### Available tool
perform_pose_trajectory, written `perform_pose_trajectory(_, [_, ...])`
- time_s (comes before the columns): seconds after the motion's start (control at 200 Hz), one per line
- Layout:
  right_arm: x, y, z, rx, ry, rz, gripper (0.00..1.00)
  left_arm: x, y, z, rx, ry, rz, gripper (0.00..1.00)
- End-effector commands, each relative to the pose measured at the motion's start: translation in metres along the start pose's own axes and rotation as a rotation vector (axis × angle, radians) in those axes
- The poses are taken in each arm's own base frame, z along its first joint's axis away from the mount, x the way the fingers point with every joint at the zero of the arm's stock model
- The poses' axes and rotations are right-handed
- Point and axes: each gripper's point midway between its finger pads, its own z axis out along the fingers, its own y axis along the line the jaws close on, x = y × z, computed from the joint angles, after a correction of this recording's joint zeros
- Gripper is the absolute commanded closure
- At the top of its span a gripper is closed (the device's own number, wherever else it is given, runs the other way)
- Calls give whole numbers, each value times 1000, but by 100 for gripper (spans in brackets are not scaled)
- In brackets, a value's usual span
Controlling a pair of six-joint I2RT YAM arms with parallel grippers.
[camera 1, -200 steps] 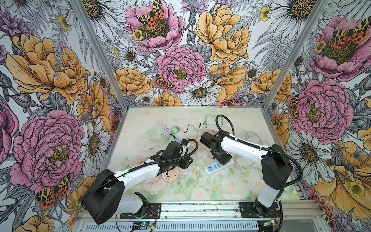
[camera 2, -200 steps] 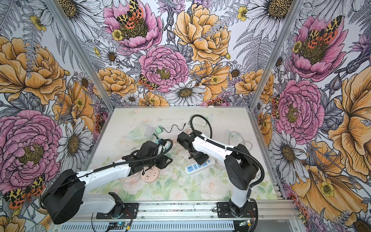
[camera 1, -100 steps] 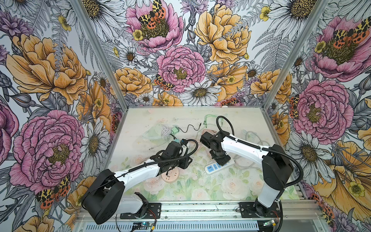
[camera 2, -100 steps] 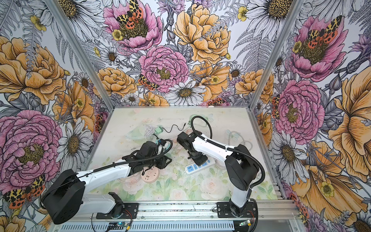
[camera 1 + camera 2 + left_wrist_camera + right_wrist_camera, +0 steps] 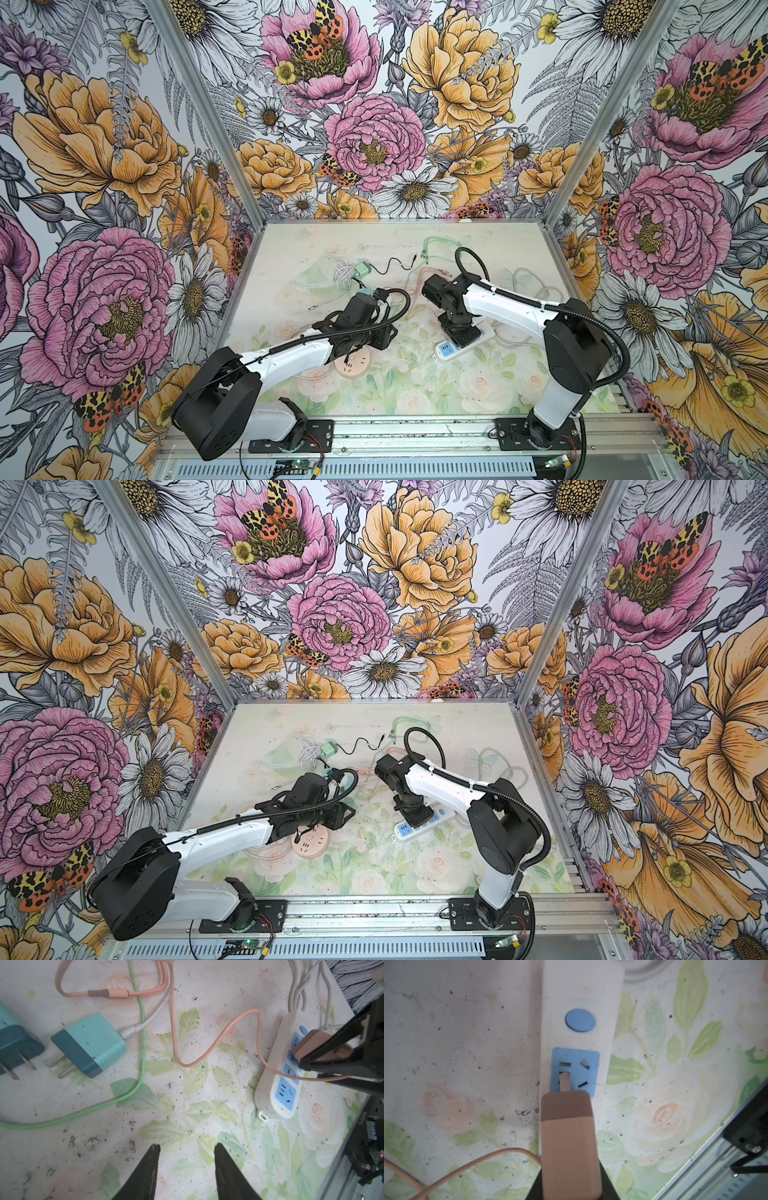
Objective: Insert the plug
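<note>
Plug point(image 5: 570, 1126), pinkish-brown, clamped in right gripper point(image 5: 571, 1180), tilted over power strip point(image 5: 581, 991). One prong tip sits at a slot of the strip's blue socket point(image 5: 588, 1072), beside its round button point(image 5: 580, 1020). Left gripper point(image 5: 187, 1146) spread, empty, apart from strip.

Enclosure: back wall point(image 5: 374, 124), left wall point(image 5: 83, 199) and right wall point(image 5: 685, 216) papered with large pink, orange and white flowers and spotted moths. Aluminium posts point(image 5: 208, 116) mark both rear corners. Table surface point(image 5: 291, 245), centre frame, pale floral print, scuffed with black specks. Aluminium rail point(image 5: 415, 432) along lower edge. Lighting even.
</note>
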Motion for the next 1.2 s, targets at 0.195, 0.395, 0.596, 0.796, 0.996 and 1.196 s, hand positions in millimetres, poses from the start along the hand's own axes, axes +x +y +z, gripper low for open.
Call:
perform_pose_trajectory(0.195, [-8,7,-15,-51,-1,-42,100,-12,-3,-3,-21,-19,2,54])
perform_pose_trajectory(0.395, [-12,31,-49,-172,-21,-144,100,-19,-4,-6,-19,-36,9,54])
perform_pose_trajectory(0.596, [-12,34,-69,-239,6,-208,100,-25,-4,-9,-23,-53,14,54])
perform_pose_trajectory(0.796, [-19,7,-66,-238,56,-111,100,-28,-1,-10,-31,-55,3,54])
perform_pose_trajectory(0.996, [-21,-15,-69,-260,176,-21,100,-29,-3,-4,-45,-26,3,55])
perform_pose_trajectory(1.196, [-27,-22,-72,-307,252,30,100,-26,-2,5,-73,13,-17,55])
